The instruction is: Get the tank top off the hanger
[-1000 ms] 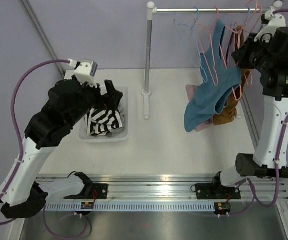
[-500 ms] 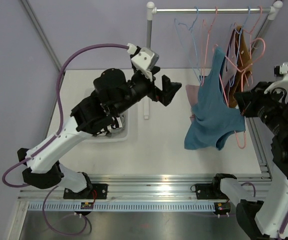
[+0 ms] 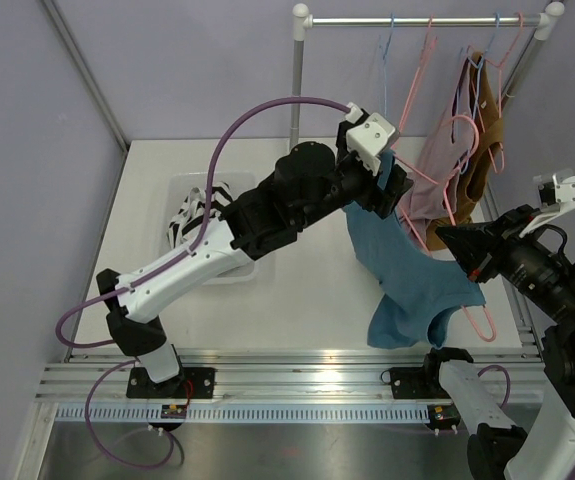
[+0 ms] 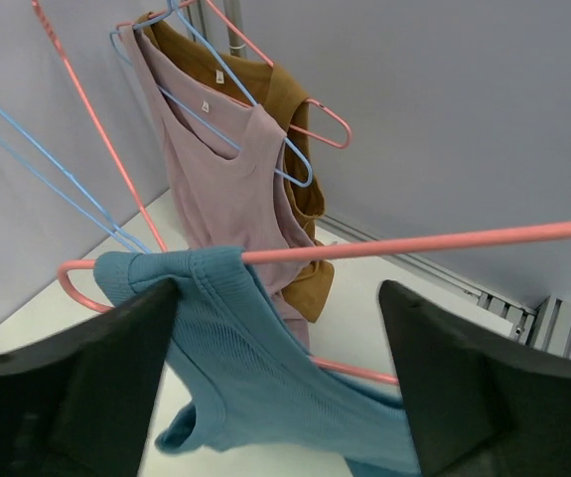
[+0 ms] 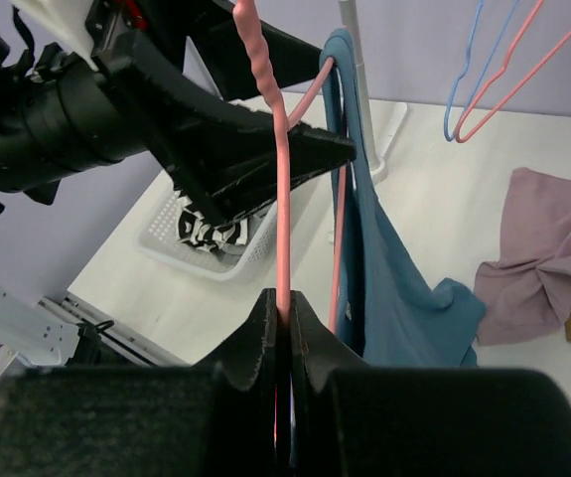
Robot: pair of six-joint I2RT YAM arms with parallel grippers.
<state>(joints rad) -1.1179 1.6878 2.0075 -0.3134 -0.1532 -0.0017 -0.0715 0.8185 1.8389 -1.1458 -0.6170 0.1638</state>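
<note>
Blue tank top [image 3: 407, 280] draped on a pink wire hanger [image 5: 281, 199], up in the air above the right half of the white bench [image 3: 297, 300], lower hem sagging toward it. Right hand [image 5: 283, 303] clenched on the hanger's wire, pinching it between both fingers. Left hand [image 4: 280, 293] spread wide, one finger on either side of the top's shoulder strap at the hanger's end; contact with the cloth unclear. Behind, on the rail [image 3: 417, 20]: a mauve tank top [image 4: 225, 169] and a brown top [image 4: 300, 119] on hangers, alongside bare blue and pink ones. Toward the bench's left, a white basket [image 5: 163, 221] holding striped black-and-white cloth [image 5: 206, 234].
</note>
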